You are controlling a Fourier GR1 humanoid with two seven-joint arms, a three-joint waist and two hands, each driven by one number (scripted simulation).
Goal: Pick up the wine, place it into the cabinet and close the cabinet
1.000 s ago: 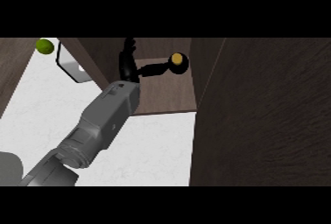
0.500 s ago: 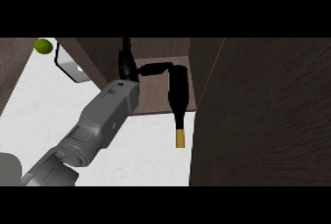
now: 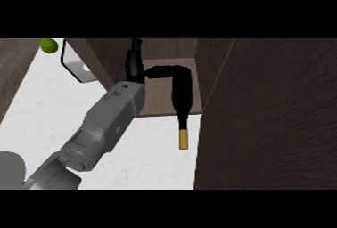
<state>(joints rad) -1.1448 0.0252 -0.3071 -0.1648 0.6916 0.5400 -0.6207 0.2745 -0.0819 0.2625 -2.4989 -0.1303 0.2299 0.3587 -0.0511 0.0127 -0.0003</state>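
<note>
The left hand [image 3: 141, 71] is open, with only its thumb at the base of the wine [image 3: 182, 100], which lies on its side, neck out over the cabinet [image 3: 168, 80] shelf's front edge. By my judgement, placement is unfinished and closing remains.

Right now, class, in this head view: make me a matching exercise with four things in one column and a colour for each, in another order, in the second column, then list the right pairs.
Things:
1. wine bottle's body
2. bottle's cap end
3. round fruit at the upper left
4. counter top

Colours:
A. white
B. black
C. yellow-green
D. gold-yellow

Pairs: 1-B, 2-D, 3-C, 4-A
</note>
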